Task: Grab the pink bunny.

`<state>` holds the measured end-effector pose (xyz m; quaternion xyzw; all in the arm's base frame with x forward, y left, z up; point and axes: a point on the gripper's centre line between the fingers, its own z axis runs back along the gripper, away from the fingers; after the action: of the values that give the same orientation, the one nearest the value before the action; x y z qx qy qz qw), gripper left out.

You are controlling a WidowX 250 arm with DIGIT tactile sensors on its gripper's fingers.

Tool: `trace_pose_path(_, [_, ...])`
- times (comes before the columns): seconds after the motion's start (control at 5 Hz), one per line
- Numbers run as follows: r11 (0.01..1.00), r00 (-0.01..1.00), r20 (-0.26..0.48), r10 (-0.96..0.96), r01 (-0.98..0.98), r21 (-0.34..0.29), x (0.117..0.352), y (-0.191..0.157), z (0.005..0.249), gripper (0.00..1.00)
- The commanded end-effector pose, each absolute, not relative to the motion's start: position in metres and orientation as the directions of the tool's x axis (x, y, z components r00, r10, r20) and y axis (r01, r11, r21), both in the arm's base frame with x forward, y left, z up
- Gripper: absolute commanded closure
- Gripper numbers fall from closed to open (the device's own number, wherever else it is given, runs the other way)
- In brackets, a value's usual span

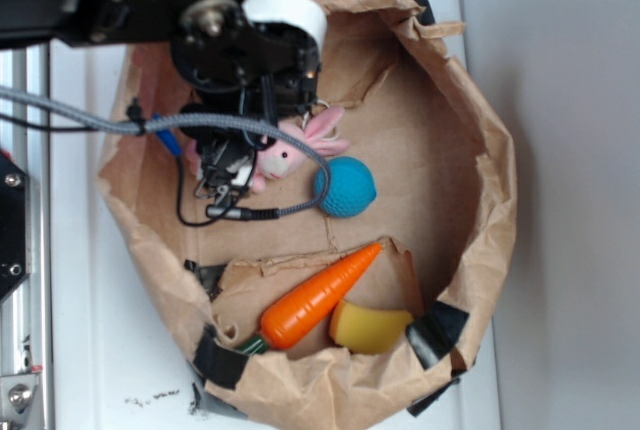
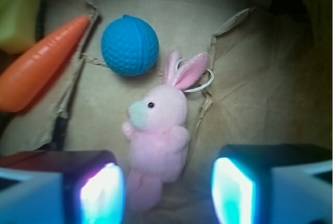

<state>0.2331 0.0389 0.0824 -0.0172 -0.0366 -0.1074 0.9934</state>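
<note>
White table [image 1: 80, 350] under everything, raised panel edge visible near top. Plain grey-white wall or surface [image 1: 570, 200] fills right side of exterior view, well apart from claw. Metal rail [image 1: 25, 370] with screws along left edge, dark smudges on white surface beside it. Light soft, even. Crumpled brown paper [image 2: 260, 78] lines ground beneath claw, torn edges, black tape at rim.
</note>
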Motion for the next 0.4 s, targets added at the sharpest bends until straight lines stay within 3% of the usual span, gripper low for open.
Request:
trace_pose_path(0.0, [0.97,0.964,0.1,-0.245,0.244,0.017,0.242,0.031,0.057,0.0])
trace_pose_path(0.2, [0.973,0.967,0.102,-0.232,0.229,0.04,0.245,0.032,0.042,0.0])
